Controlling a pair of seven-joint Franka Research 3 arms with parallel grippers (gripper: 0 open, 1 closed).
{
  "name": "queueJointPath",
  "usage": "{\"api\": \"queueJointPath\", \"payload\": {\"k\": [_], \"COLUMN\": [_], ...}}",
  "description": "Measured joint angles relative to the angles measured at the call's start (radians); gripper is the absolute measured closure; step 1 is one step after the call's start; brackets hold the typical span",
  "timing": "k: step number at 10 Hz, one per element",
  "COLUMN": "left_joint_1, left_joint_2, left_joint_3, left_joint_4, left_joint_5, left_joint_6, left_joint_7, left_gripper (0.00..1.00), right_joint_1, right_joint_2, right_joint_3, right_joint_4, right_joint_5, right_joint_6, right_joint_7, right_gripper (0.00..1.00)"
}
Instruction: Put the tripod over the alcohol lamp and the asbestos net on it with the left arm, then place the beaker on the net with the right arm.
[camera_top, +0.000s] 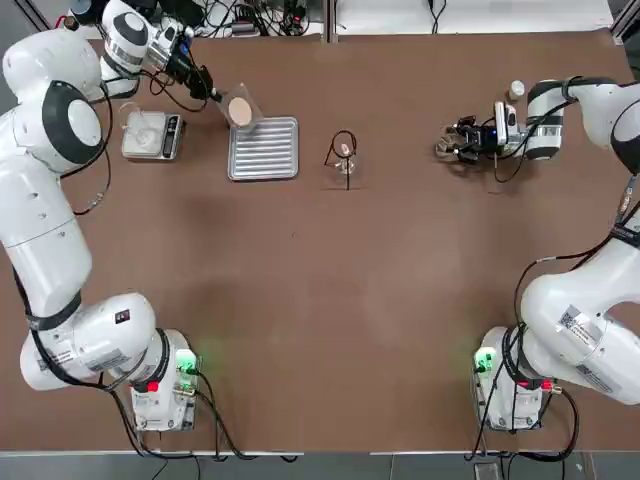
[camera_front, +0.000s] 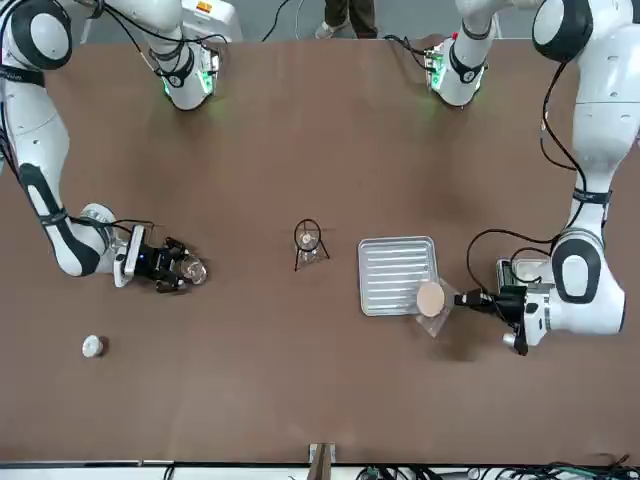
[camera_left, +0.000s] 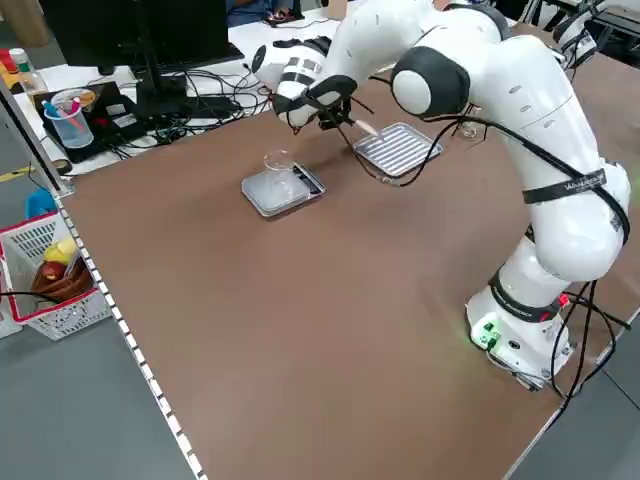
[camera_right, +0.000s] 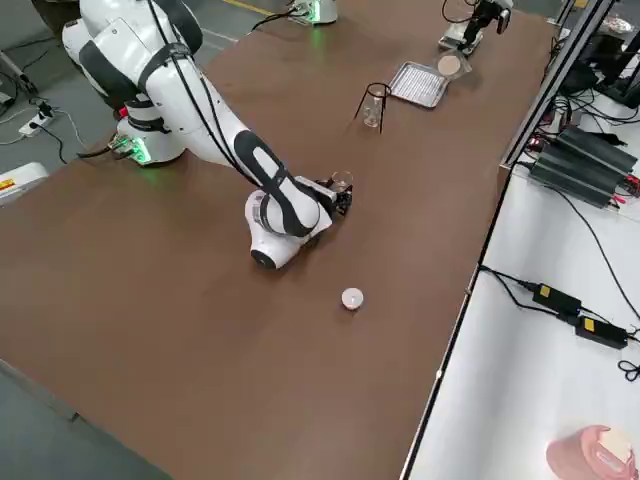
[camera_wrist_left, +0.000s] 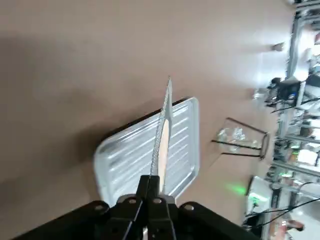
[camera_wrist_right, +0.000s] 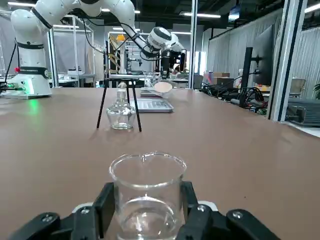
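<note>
While the tripod (camera_top: 345, 149) stands over the alcohol lamp (camera_top: 344, 166) in the top view, the left gripper (camera_top: 214, 95) pinches the asbestos net (camera_top: 240, 111) over the tray's edge, with the tray toward the tripod. The left wrist view shows its fingers closed on one edge; thin mesh probably bends, so edge holding suits. In the right wrist view, the right gripper (camera_wrist_right: 149, 205) clasps the beaker (camera_wrist_right: 148, 195) around its sides, likely slippery, fragile glass.

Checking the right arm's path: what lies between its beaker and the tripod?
Only bare table lies between the beaker and the tripod, as the right wrist view shows.
</note>
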Motion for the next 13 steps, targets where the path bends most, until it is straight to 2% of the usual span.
{"api": "queueJointPath", "payload": {"k": [4,8,13], "left_joint_1": [-0.005,-0.032,-0.210], "left_joint_2": [0.000,0.002,0.010], "left_joint_3": [-0.089,-0.179,-0.197], "left_joint_4": [0.000,-0.007,-0.039], "left_joint_5": [-0.188,-0.234,-0.301], "left_joint_6": [-0.001,0.002,0.111], "left_joint_7": [-0.031,-0.038,-0.044], "left_gripper": [0.99,0.99,0.99], "right_joint_1": [0.006,0.034,0.068], "right_joint_2": [-0.012,-0.043,-0.089], "right_joint_3": [0.016,0.046,0.056], "right_joint_4": [0.033,0.077,0.115], "right_joint_5": [0.003,0.007,0.010], "right_joint_6": [-0.007,-0.021,-0.021], "right_joint_7": [0.075,0.185,0.284], "right_gripper": [0.41,0.41,0.41]}}
